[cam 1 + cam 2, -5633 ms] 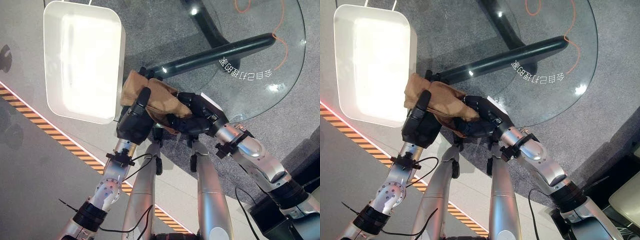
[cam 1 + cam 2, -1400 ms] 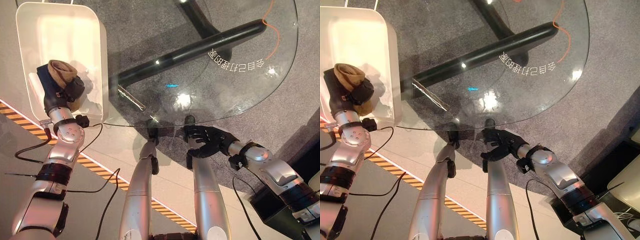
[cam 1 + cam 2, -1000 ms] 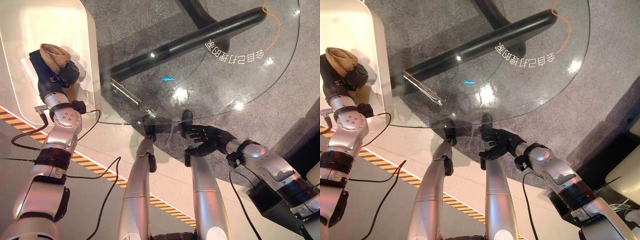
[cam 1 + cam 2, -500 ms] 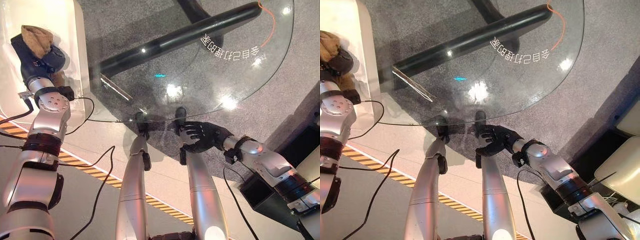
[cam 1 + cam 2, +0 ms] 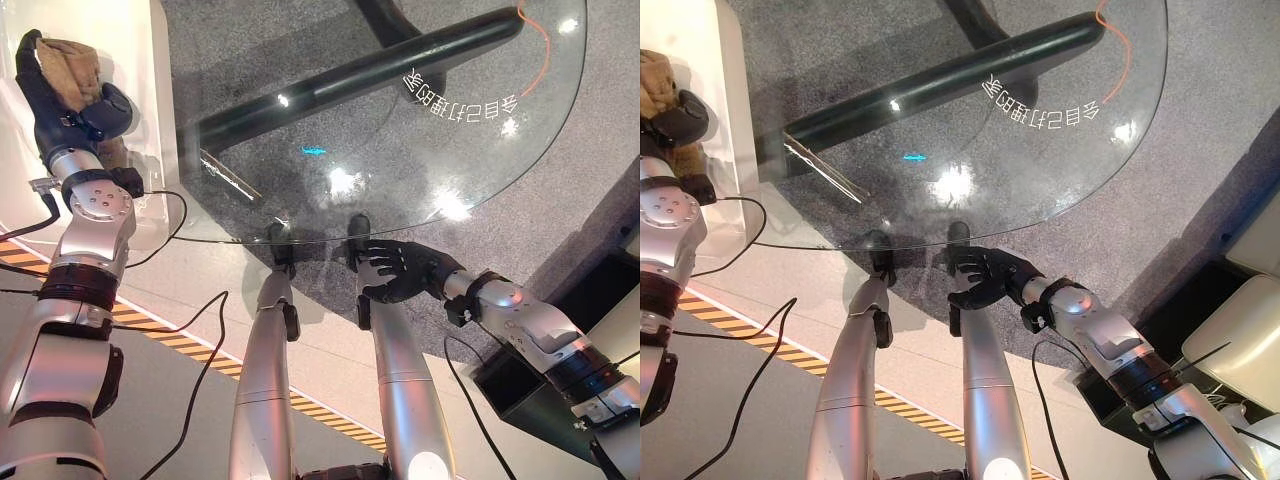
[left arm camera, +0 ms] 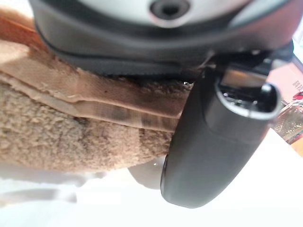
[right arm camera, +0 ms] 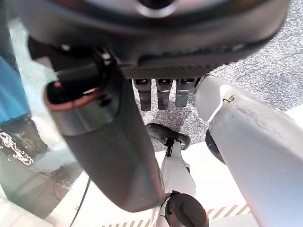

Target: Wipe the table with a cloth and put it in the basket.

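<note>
Left hand: the left hand (image 5: pixel 62 95) is at the far left of the head views, raised over the white basket, its dark fingers and thumb curled round a tan cloth.
Cloth: the cloth (image 5: pixel 72 62) is bunched in the left hand's grip, a fuzzy tan wad that sticks out past the fingers; in the left wrist view it presses against the palm, with the thumb (image 6: pixel 213 142) closed across it. It is held above the basket's white inside; whether it touches the basket floor cannot be told.
Basket: the basket (image 5: pixel 160 100) is a white, smooth-walled tub standing on the worktop, at its left end. Its near right wall shows beside the left forearm.
Right hand: the right hand (image 5: pixel 400 272) is low and near the middle of the head views, just outside the worktop's near edge, well apart from the cloth. Its fingers are loosely bent and spread, and it holds nothing.
Worktop: the worktop (image 5: pixel 480 170) is a round sheet of clear glass, with white lettering near its far right rim and bright spots of reflected light on it.
Under the glass: a dark tubular base (image 5: pixel 380 70) runs slantwise beneath the glass, over grey speckled carpet (image 5: pixel 590 150).
Floor: a black and orange striped line (image 5: pixel 200 355) crosses the pale floor by the basket.
</note>
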{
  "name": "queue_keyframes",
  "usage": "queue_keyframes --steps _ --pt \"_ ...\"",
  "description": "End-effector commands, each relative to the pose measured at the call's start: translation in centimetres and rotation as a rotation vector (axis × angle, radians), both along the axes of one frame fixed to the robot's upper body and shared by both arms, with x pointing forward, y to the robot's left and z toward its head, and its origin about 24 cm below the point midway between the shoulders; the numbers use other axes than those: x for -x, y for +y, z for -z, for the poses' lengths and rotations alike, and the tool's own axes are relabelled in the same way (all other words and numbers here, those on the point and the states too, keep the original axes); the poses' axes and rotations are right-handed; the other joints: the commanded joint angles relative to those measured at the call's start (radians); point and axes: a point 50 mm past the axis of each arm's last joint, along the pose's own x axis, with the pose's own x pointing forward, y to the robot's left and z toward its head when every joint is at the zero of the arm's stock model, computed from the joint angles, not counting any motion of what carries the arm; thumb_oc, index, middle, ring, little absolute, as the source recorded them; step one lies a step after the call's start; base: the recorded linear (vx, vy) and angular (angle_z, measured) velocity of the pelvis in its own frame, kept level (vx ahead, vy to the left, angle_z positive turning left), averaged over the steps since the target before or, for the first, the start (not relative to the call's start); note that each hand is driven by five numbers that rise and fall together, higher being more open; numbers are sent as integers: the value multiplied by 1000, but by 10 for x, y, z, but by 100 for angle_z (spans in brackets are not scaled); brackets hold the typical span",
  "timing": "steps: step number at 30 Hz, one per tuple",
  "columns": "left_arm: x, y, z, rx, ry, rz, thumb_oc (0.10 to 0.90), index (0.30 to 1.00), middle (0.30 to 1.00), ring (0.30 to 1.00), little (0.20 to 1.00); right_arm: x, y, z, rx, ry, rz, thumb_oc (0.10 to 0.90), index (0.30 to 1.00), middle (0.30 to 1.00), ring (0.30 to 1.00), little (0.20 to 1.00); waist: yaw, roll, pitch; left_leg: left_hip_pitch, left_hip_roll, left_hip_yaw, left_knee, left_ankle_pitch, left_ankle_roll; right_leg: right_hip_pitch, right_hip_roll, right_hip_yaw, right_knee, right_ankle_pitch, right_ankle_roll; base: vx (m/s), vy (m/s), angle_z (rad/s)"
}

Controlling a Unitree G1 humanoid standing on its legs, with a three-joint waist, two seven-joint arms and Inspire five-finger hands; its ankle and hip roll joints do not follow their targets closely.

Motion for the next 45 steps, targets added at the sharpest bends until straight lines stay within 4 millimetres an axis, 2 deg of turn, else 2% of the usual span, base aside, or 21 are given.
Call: queue_keyframes --steps 1,7,16,26,27,31,33,35,36,38,39,40,43,45 --pt "19 32 10 35 -13 -108 800 900 900 900 900 15 18 11 -88 33 -65 800 900 900 900 900 24 -11 -22 72 -55 26 -3 -72 -8 42 55 30 -30 -1 33 0 0 0" --pt "29 38 11 -17 -46 -159 800 900 900 900 900 22 19 14 -91 33 -70 800 900 900 900 900 29 -4 -22 101 -58 26 -12 -73 -7 70 52 26 -41 -5 29 -10 -31 0" --pt "52 50 24 -51 -82 -187 800 900 900 900 900 36 20 27 -106 33 -64 800 900 900 900 900 50 13 -22 180 -72 16 -45 -75 -7 150 41 12 -69 -18 23 -22 -58 0" --pt "66 60 29 -70 -62 -196 800 900 900 900 900 40 15 35 -139 44 -44 800 900 900 900 900 76 11 -22 330 -78 -5 -92 -71 -14 308 30 -19 -109 -37 18 -43 -90 3" --pt "67 63 33 -51 -37 -173 800 900 900 900 900 40 13 38 -152 54 -36 800 900 900 900 900 81 7 -22 377 -75 -8 -106 -71 -18 357 27 -28 -124 -41 18 -54 -139 5" --pt "63 58 51 -23 38 -96 800 900 900 900 900 41 10 47 -160 70 3 800 900 900 900 900 87 -1 -22 448 -71 -16 -128 -66 -25 429 25 -39 -142 -44 18 -55 -129 4" --pt "61 48 77 -19 143 -10 800 900 900 900 900 43 3 59 -97 62 59 800 900 900 900 900 93 -3 -22 513 -67 -21 -149 -68 -28 495 23 -47 -155 -54 19 -49 -118 -2" --pt "61 40 92 -13 195 49 800 900 900 900 900 46 -1 63 -101 71 87 800 900 900 900 900 96 -3 -22 548 -66 -25 -165 -62 -28 531 22 -49 -168 -52 20 -40 -96 -4" --pt "68 27 119 26 262 116 800 900 900 900 900 52 -6 71 -113 95 114 800 900 900 900 900 101 -3 -22 607 -68 -34 -186 -63 -29 591 21 -53 -187 -56 22 -39 -118 -5" --pt "78 5 158 84 346 202 800 900 900 900 900 60 -11 85 -118 122 151 800 900 900 900 900 108 -3 -22 665 -68 -44 -213 -58 -28 657 15 -59 -214 -52 26 -43 -112 -4" --pt "79 2 163 93 359 216 800 900 900 900 900 61 -11 87 -119 126 158 800 900 900 900 900 109 -3 -22 673 -68 -46 -217 -57 -28 666 14 -60 -218 -52 26 -39 -110 -1" --pt "91 -15 195 135 456 284 800 900 900 900 900 69 -15 101 -120 164 197 800 900 900 900 900 111 1 -44 709 -67 -53 -243 -54 -28 705 11 -63 -240 -51 29 -9 -99 -1" --pt "119 -38 245 244 624 377 800 900 900 900 900 87 -20 129 -133 261 266 800 900 900 900 900 110 9 -98 774 -60 -62 -293 -50 -32 784 12 -69 -293 -50 27 25 -102 -1" --pt "137 -51 275 338 727 415 800 900 900 900 900 98 -25 147 -76 299 286 800 900 900 900 900 107 15 -137 819 -54 -66 -325 -46 -37 839 14 -76 -329 -48 23 40 -70 3"
